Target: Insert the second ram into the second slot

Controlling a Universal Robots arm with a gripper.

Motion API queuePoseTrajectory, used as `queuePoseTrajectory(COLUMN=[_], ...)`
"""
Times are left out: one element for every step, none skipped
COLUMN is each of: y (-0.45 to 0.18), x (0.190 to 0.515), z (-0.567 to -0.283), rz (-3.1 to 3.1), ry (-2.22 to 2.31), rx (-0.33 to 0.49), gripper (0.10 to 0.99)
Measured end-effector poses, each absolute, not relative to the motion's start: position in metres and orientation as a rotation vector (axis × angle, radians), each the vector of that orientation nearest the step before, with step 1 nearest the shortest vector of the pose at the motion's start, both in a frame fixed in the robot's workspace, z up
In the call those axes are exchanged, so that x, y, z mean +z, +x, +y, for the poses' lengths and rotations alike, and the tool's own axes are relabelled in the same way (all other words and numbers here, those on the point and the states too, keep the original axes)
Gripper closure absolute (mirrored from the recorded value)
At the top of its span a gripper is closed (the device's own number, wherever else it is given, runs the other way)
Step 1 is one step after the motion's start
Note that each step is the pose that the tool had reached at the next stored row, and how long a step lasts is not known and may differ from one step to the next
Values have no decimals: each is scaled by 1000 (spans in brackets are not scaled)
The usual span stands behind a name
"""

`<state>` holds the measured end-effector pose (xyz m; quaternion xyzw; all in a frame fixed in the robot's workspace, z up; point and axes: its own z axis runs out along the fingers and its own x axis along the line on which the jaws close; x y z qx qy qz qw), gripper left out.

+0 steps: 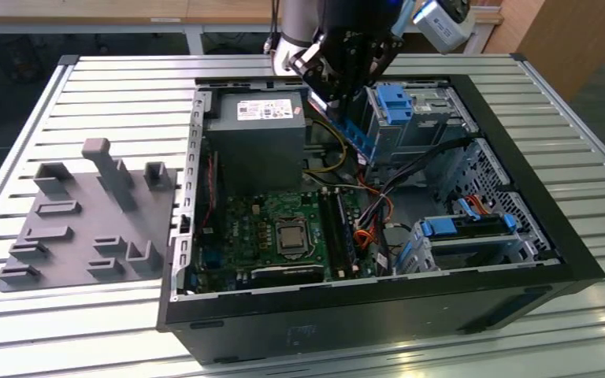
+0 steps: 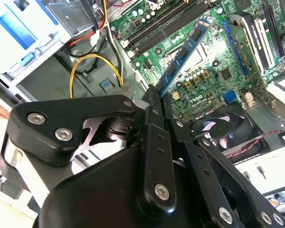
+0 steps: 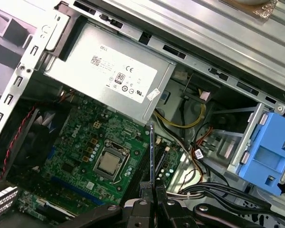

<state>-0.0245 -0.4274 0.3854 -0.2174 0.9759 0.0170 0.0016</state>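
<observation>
Item: second ram, pinched near its middle in the claw. We record it held above the motherboard, over the far part of the open computer case on the tabletop.

I see a white printed label on the grey power supply; its fine print is too small to tell.

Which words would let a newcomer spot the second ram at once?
Start at the open computer case on the slatted table and find the gripper above it. The second ram is the thin blue-green strip with dark chips pinched in that gripper, unlike the chunky bright blue drive brackets nearby.
</observation>
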Motion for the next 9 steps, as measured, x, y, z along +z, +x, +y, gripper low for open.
queuePoseTrajectory(y=[-25, -25, -25, -25, -25, -25, -25, -25, -25], x=[385, 385, 385, 385, 385, 385, 385, 385, 385], z=[-427, -427, -427, -427, -427, -427, -427, -427, -427], rz=[3065, 3067, 3068, 3070, 3072, 3074, 3076, 3077, 3079], ry=[-674, -665, -656, -648, -638, -629, -619, -609, -600], rx=[53, 53, 53, 53, 53, 53, 53, 53, 53], gripper=[949, 949, 949, 949, 949, 949, 949, 949, 949])
